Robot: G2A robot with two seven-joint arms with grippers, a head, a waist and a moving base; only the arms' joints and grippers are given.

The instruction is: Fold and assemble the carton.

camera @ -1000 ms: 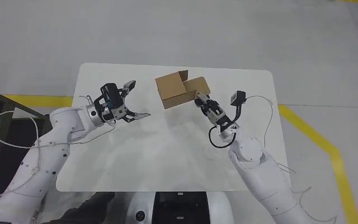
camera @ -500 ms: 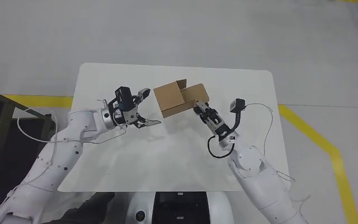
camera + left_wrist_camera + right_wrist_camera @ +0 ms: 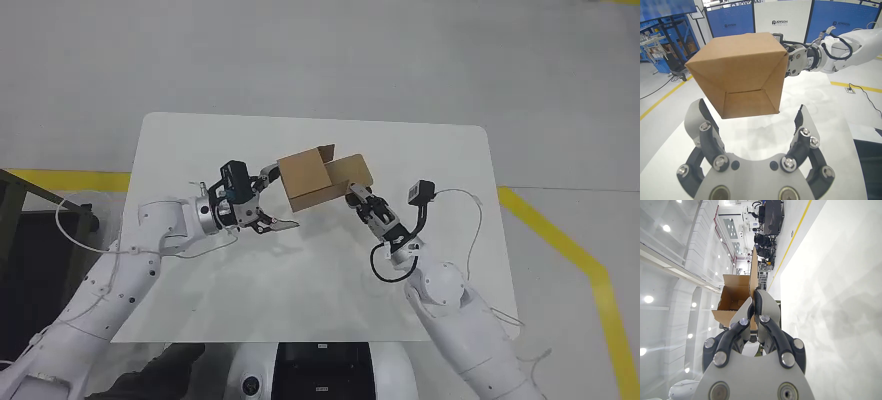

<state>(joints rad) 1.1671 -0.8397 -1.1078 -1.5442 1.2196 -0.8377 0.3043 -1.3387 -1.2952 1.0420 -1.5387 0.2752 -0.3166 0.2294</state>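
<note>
Right gripper: fingers pinched shut on a flap edge of the carton. Carton raised off the table, near its middle. Left gripper: fingers spread wide, empty, just short of the carton's near end. Step, as judged: steadying for flap folding. Next: squaring up left fingers, then pressing a free flap.

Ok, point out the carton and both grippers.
carton [image 3: 745,75], left wrist view, middle of its near face.
left gripper [image 3: 279,200], top view, gap between its open fingers.
right gripper [image 3: 754,295], right wrist view, fingertips pinching the carton's flap.
</note>
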